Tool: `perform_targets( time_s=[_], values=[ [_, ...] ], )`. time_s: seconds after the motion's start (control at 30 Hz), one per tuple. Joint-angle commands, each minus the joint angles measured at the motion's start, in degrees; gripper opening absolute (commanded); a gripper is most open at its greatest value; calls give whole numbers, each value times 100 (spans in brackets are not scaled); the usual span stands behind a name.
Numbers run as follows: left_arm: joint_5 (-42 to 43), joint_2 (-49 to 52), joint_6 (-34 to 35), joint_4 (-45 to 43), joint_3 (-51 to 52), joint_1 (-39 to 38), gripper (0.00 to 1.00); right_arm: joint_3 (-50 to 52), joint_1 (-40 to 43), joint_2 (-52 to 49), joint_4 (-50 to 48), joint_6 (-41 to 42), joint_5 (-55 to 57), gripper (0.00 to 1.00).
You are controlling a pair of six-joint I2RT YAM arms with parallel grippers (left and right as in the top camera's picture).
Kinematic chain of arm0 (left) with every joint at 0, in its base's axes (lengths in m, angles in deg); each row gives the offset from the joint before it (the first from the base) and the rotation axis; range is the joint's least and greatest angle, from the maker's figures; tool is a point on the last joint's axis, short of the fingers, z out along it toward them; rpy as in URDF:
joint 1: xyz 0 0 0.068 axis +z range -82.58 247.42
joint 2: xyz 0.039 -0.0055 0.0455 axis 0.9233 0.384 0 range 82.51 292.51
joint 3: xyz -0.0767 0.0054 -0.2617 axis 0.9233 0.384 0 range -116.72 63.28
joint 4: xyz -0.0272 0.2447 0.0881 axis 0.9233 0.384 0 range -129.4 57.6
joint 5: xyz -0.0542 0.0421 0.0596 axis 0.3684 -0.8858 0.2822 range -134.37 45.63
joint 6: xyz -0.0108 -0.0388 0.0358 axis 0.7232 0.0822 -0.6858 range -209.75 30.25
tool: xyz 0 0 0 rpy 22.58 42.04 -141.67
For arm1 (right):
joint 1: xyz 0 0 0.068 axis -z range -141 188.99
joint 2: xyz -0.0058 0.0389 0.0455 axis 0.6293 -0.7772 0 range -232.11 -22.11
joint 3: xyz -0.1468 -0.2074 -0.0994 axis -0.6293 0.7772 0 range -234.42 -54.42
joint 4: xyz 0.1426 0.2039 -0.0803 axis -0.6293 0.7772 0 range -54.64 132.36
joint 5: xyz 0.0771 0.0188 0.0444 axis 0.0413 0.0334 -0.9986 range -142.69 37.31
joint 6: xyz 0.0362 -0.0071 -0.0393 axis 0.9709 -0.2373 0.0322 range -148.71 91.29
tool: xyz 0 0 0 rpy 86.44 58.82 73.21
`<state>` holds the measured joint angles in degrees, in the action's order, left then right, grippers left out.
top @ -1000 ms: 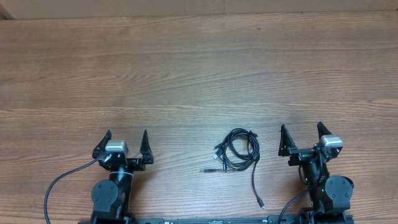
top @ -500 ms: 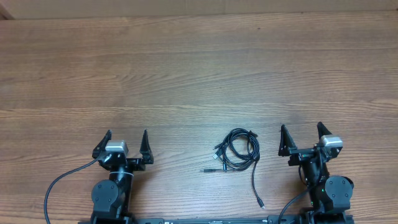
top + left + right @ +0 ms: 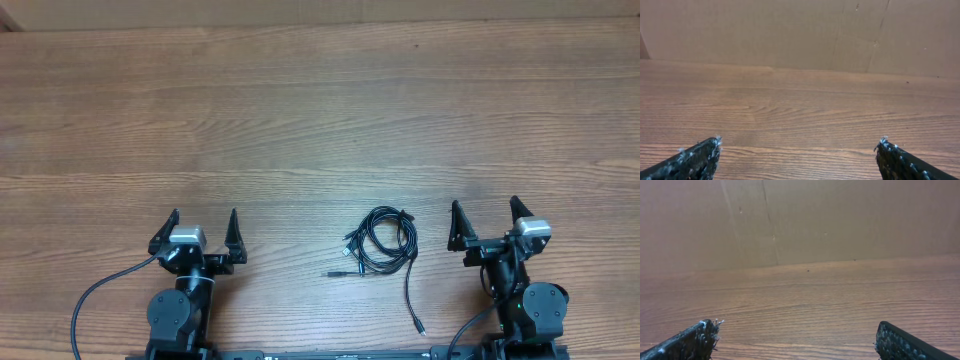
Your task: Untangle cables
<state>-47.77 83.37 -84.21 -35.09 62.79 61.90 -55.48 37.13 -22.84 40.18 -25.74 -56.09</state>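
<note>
The cables (image 3: 381,240) lie as a small looped black bundle on the wooden table near its front edge, between the two arms. One strand trails down from the bundle to a plug end (image 3: 420,328); another short plug end (image 3: 333,272) sticks out to the left. My left gripper (image 3: 200,227) stands open well to the left of the bundle, nothing between its fingers. My right gripper (image 3: 485,218) is open just right of the bundle, not touching it. Both wrist views show only bare table between wide-spread fingertips (image 3: 705,150) (image 3: 700,332); the cables are out of those views.
A brown cardboard wall (image 3: 800,30) (image 3: 840,215) rises at the table's far edge. The thicker black arm cable (image 3: 100,295) loops beside the left arm's base. The wooden table (image 3: 320,120) stretches away beyond the grippers.
</note>
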Motion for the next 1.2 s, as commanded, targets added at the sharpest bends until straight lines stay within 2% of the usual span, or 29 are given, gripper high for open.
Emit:
perform_targets(
  time_s=[0.0, 1.17],
  values=[
    [24, -59, -68, -20, 20, 35, 100, 59, 2, 57, -13, -4, 79, 100],
    [31, -50, -83, 306, -234, 35, 100, 59, 2, 57, -13, -4, 79, 100]
  ],
)
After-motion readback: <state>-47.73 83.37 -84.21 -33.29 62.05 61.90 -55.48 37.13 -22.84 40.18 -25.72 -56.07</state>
